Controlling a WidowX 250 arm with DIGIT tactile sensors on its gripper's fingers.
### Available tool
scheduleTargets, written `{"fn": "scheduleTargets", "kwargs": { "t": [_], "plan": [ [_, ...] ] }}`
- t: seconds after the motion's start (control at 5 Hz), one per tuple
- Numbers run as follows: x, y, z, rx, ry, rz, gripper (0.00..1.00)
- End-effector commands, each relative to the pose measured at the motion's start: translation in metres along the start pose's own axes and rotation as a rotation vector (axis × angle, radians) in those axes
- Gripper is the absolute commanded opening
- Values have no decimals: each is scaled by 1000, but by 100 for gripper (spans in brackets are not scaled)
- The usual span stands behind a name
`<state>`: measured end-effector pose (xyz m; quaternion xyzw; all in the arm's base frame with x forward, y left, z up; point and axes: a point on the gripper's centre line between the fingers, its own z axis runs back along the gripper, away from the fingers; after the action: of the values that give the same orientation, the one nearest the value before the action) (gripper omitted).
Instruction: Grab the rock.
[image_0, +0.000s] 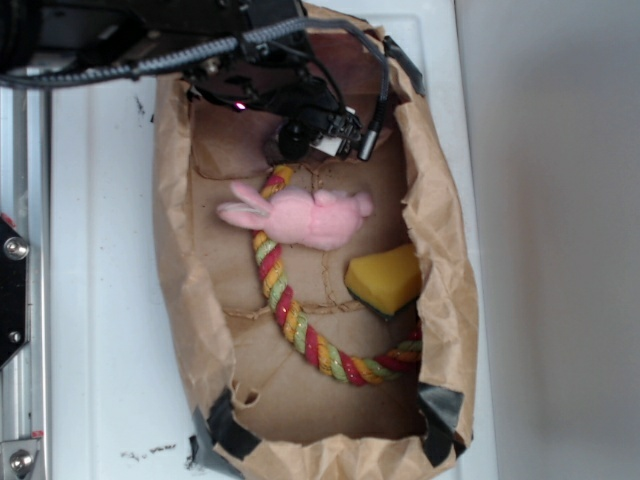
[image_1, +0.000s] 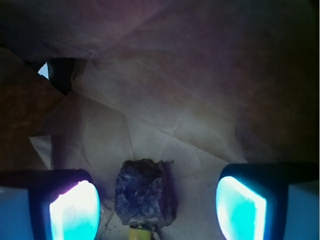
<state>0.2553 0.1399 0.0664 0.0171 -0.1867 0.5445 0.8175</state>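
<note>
- Wrist view: the claw (image_1: 157, 200) stands open, both pads (image_1: 75, 212) lit cyan, with the rock (image_1: 145, 197) between them on the crumpled paper floor of the bag (image_0: 440, 230).
- The rock sits nearer the left pad (the right gap is wide), so closing could nudge it sideways rather than pinch it.
- Its jagged faces may slip.
- The exterior view hides the rock beneath the arm.

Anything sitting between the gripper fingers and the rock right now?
No. In the wrist view the rock sits between the open fingers with only bare brown paper in the gaps.
</note>
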Motion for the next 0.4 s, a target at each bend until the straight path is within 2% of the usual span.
{"fn": "scheduleTargets", "kwargs": {
  "t": [0.0, 0.2],
  "plan": [
    [-4, 26, -10, 28, 10, -2, 100],
    [-9, 21, -16, -35, 23, 55, 100]
  ]
}}
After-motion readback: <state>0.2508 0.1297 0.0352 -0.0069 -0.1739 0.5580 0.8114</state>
